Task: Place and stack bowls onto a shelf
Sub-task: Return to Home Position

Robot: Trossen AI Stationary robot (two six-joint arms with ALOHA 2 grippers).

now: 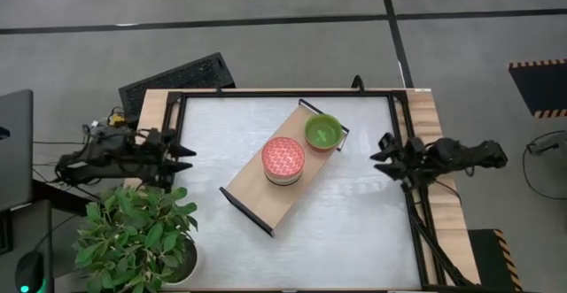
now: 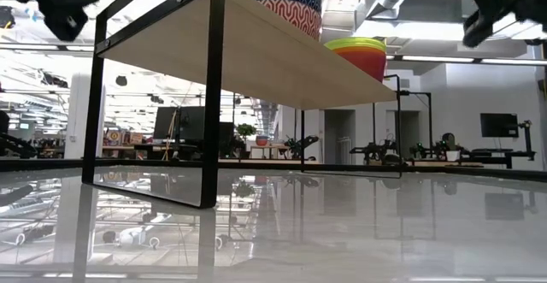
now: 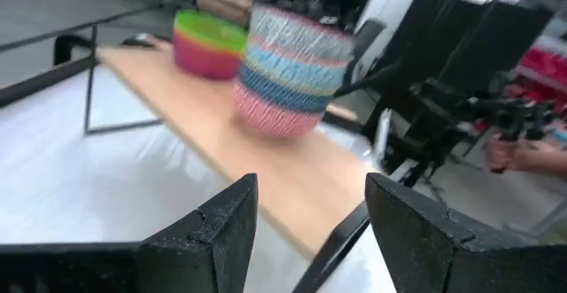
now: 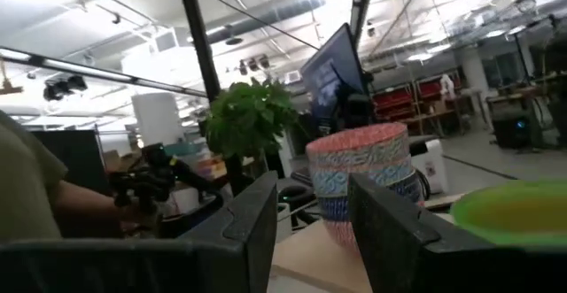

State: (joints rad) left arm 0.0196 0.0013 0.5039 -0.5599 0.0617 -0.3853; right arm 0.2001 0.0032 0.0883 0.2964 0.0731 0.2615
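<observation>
Bowls (image 1: pixel 283 159) stand in two stacks, both on the one shelf (image 1: pixel 251 196), which lies diagonally across the middle of the surface (image 1: pixel 354 227). The patterned stack (image 3: pixel 288 76) sits near the shelf's middle with a red lattice bowl uppermost. Its side shows several banded layers, but the number cannot be fixed. The plain stack (image 2: pixel 366 56) stands just beside it toward the far end frame, with a green bowl on top and yellow, orange and red rims beneath. Whether the stacks touch cannot be told. The left gripper (image 1: pixel 183 158) hovers at the surface's left edge, fingers spread and empty. The right gripper (image 1: pixel 381 156) hovers at the right edge, also spread and empty. The surface is white, glossy and black-framed. One potted plant (image 1: pixel 133 231) stands at its near left corner and one black panel lies beyond its far left corner. The floor (image 1: pixel 266 1) is grey with dark lines and bears two hazard-striped mats (image 1: pixel 539 88).
</observation>
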